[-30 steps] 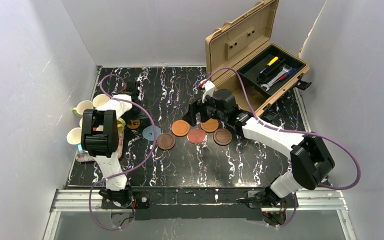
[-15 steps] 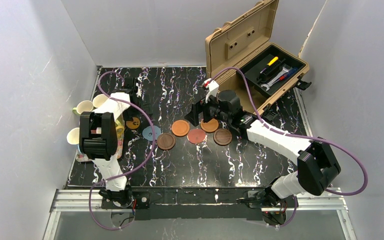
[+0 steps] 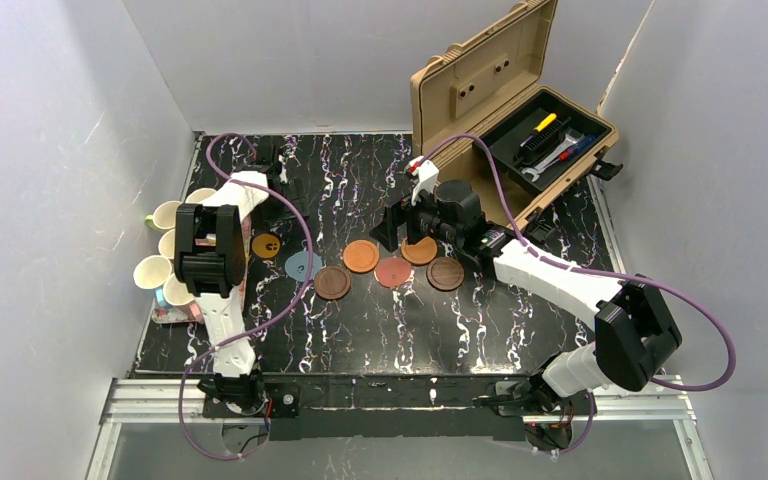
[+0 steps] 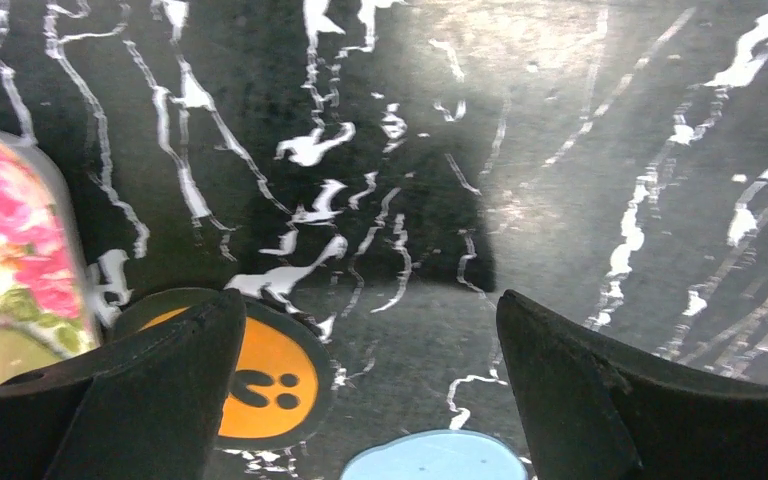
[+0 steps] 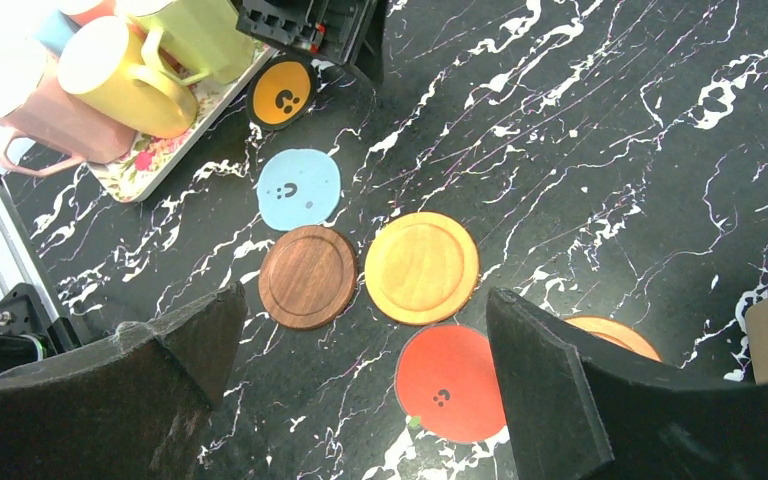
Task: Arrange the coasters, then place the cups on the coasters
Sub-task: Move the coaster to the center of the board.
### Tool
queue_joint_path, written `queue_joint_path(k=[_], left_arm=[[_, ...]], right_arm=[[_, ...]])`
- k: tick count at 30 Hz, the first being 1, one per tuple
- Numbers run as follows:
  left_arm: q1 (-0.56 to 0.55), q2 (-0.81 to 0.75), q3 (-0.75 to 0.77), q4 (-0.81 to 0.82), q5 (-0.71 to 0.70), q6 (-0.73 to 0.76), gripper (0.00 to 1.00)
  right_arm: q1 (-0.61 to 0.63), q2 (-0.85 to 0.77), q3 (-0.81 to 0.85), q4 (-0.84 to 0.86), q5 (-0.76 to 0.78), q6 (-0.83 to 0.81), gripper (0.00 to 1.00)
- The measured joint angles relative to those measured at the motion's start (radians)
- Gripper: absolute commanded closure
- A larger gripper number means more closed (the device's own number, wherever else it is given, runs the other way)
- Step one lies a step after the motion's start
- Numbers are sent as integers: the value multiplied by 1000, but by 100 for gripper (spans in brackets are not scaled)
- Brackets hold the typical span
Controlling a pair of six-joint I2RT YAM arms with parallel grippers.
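Seven coasters lie in a loose row mid-table: orange with a dark mark (image 3: 266, 245), grey-blue (image 3: 303, 266), dark brown (image 3: 332, 282), orange-brown (image 3: 361, 256), red (image 3: 394, 272), another orange-brown (image 3: 420, 250) and another dark brown (image 3: 446, 273). The cups (image 3: 168, 214) crowd the floral tray (image 3: 165, 313) at the left. My left gripper (image 3: 268, 205) hangs open just behind the marked orange coaster (image 4: 265, 385), nothing between its fingers (image 4: 175, 390). My right gripper (image 3: 400, 235) hovers open above the row, over the red coaster (image 5: 450, 383). Yellow (image 5: 120, 75), pink (image 5: 50, 115) and lime (image 5: 200, 35) cups show in the right wrist view.
An open tan toolbox (image 3: 505, 100) holding hand tools stands at the back right, close behind my right arm. White walls close in the left, back and right sides. The floral tray (image 5: 160, 150) lies along the table's left edge beside the orange coaster.
My left arm has moved slightly toward the back, uncovering more of the cups. The right gripper has barely moved. No coaster has moved.
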Motion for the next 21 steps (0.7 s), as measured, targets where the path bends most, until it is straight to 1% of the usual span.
queue_joint_path(k=[17, 21], left_arm=[[38, 14, -2, 7, 7, 3, 5], [38, 1, -26, 27, 8, 2, 5]], right_arm=[[0, -4, -31, -7, -4, 22, 2], [0, -4, -31, -7, -4, 22, 2]])
